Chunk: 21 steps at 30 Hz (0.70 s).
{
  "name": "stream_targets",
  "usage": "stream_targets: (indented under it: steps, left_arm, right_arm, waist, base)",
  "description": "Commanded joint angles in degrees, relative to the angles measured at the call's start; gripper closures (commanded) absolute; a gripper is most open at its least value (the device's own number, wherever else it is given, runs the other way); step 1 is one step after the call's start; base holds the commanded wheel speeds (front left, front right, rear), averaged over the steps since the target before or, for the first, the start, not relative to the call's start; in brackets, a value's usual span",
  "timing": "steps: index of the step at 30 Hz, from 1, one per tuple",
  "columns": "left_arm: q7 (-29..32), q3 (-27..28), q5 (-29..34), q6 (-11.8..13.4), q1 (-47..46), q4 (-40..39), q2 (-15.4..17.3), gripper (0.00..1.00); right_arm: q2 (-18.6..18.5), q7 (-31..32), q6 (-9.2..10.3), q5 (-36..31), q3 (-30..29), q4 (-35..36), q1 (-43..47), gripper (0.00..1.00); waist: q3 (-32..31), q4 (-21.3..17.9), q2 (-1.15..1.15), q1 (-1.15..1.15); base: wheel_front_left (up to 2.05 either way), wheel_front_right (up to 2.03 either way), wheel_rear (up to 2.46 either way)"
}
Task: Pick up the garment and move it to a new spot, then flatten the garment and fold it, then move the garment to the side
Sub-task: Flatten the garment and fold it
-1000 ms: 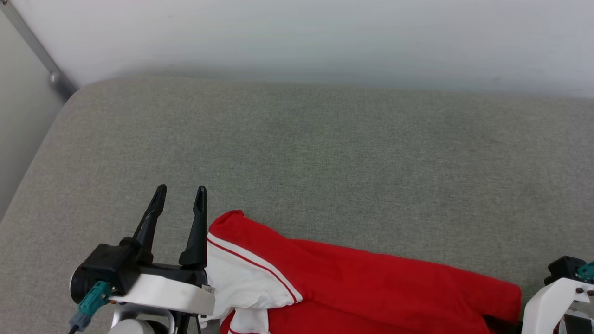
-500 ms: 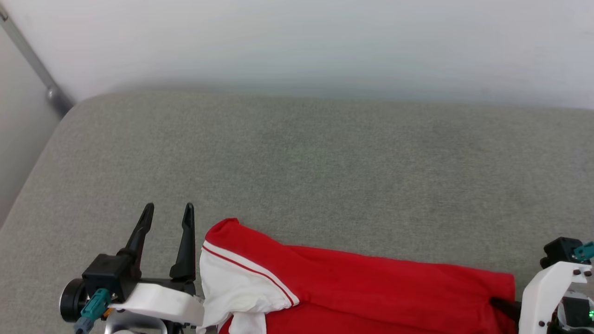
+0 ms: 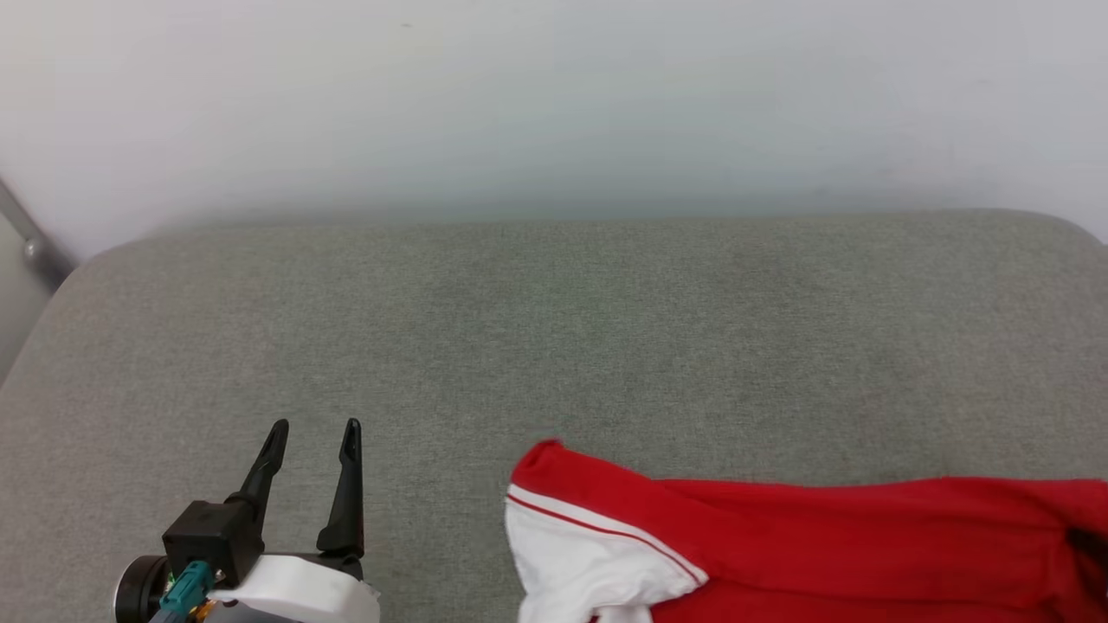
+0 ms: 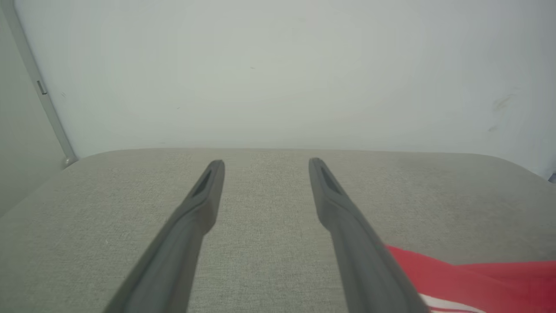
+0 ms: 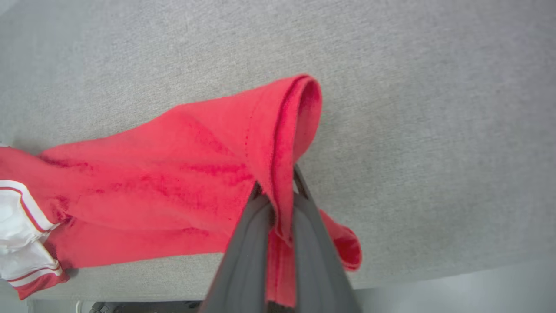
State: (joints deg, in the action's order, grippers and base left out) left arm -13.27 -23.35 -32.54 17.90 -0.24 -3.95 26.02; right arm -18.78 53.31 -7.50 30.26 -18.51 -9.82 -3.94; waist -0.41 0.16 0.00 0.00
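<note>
Pinching a red hem edge of the jersey T-shirt (image 5: 173,174), your right gripper (image 5: 276,184) has its two dark fingers pressed close, with the cloth caught between them. Past the fingertips the hem curls over into a rounded loop, and a smaller red flap sticks out on the far side of the fingers. The rest of the shirt spreads rumpled across the grey cushion (image 5: 434,130). Its white sleeve (image 5: 15,213), with red-and-white trim, is bunched at the end farthest from the grip.

From the head view you see the shirt lying along the cushion's near edge, on its right half. The sleeve, marked by a thin red stripe, sits about midway along that edge, and the red body runs from it toward the cushion's right end.

Your left gripper (image 3: 315,426) hovers over the cushion's near left part. Its fingers are spread wide with nothing between them, and they point at the cushion's far edge, where the pale wall (image 3: 554,104) rises. It stands apart from the sleeve, with bare cushion between them.
</note>
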Motion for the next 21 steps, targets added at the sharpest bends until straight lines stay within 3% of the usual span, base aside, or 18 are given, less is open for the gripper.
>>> stream_targets:
  steps: [1, 8, 10, 14, 17, 21]
  left_arm:
    - [0.05, -0.10, -0.11, 0.27, 0.18, 0.03, -0.08, 0.00]
    - [-0.21, -0.50, -0.40, -0.38, -0.33, 1.08, -0.31, 0.00]
    - [-0.22, -0.66, -0.39, -0.50, -0.50, 1.28, -0.39, 0.00]
    - [0.11, -0.99, -0.45, -0.85, -1.29, 1.67, -0.30, 0.00]
    - [0.36, -1.17, -0.23, -1.12, -1.70, 1.81, -0.02, 0.00]
    - [0.46, -1.14, -0.49, -1.29, -2.73, 1.91, -0.32, 0.00]
  right_arm:
    - [0.32, 1.00, 0.03, -0.59, -1.90, 0.37, -1.29, 1.00]
    - [7.33, 10.38, 0.03, 1.19, -4.79, 1.41, -2.91, 1.00]
    - [11.60, 12.75, 0.03, 3.80, -4.88, 1.70, -3.27, 1.00]
    - [15.05, 15.75, 0.03, 9.89, -3.93, 1.17, -2.91, 1.00]
    - [15.92, 14.71, 0.03, 15.90, -2.24, -1.01, -3.64, 1.00]
    - [15.93, 9.06, 0.03, 27.81, 5.06, -7.28, -4.69, 1.00]
  waist:
    - [-0.02, -0.32, 0.00, 0.00]
    - [-0.14, -0.85, 0.00, 0.00]
    - [-0.16, -0.80, 0.00, 0.00]
    - [-0.08, -0.15, 0.00, 0.00]
    - [0.14, 0.54, 0.00, 0.00]
    - [0.38, 1.66, 0.00, 0.00]
  base:
    - [0.00, 0.00, 0.00]
    - [0.00, 0.00, 0.00]
    - [0.00, 0.00, 0.00]
    - [0.00, 0.00, 0.00]
    - [0.00, 0.00, 0.00]
    - [0.00, 0.00, 0.00]
